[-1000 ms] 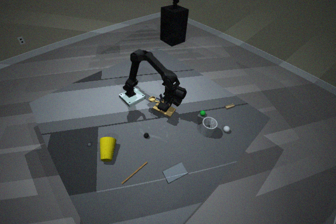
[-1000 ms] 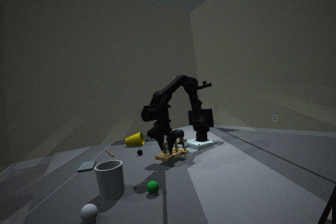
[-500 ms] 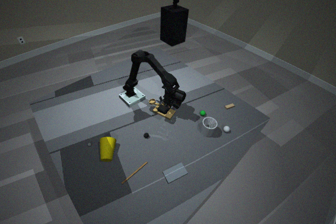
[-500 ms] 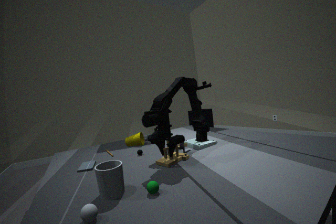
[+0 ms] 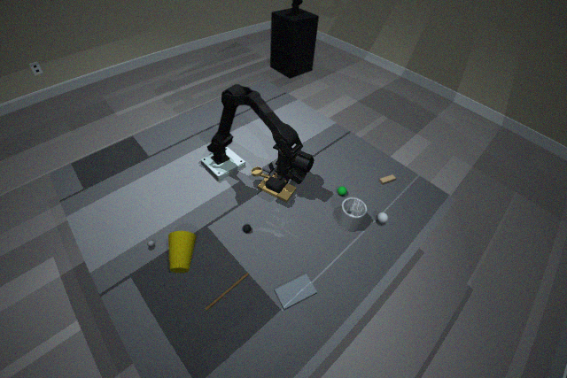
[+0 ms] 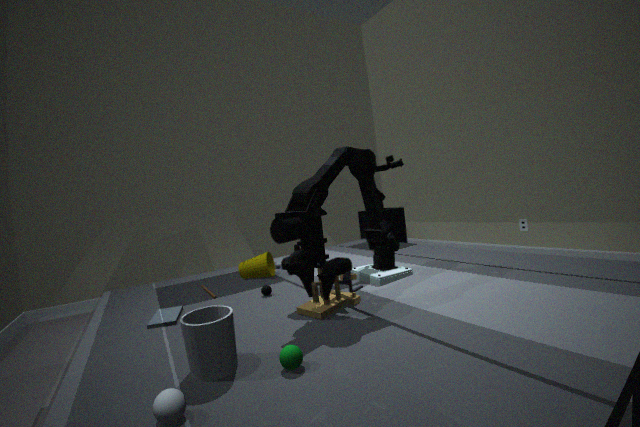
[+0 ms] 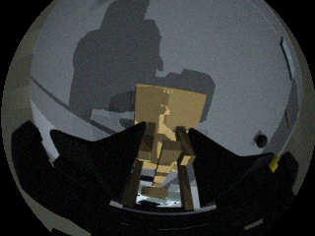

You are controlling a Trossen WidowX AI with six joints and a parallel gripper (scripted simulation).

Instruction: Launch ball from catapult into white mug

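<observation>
The wooden catapult (image 5: 288, 192) (image 6: 312, 310) (image 7: 187, 105) rests on the table in front of the arm's base, its spoon-like cup (image 5: 257, 171) toward that base. My gripper (image 5: 275, 182) (image 6: 318, 295) (image 7: 167, 129) points down over it and is shut on its upright posts, one finger on each side. The white mug (image 5: 354, 222) (image 6: 209, 350), looking grey in the dim light, stands upright beyond the catapult's front end. A green ball (image 5: 342, 190) (image 6: 291, 357) and a white ball (image 5: 382, 218) (image 6: 169, 403) lie near the mug. No ball shows in the cup.
A black ball (image 5: 246, 228) (image 6: 266, 290) (image 7: 261, 141), a small grey ball (image 5: 151, 243) and a tipped yellow cup (image 5: 181, 252) (image 6: 257, 266) lie to one side. A thin stick (image 5: 226, 291), a flat grey plate (image 5: 295, 291) (image 6: 165, 316) and a small wooden block (image 5: 387, 179) also lie around.
</observation>
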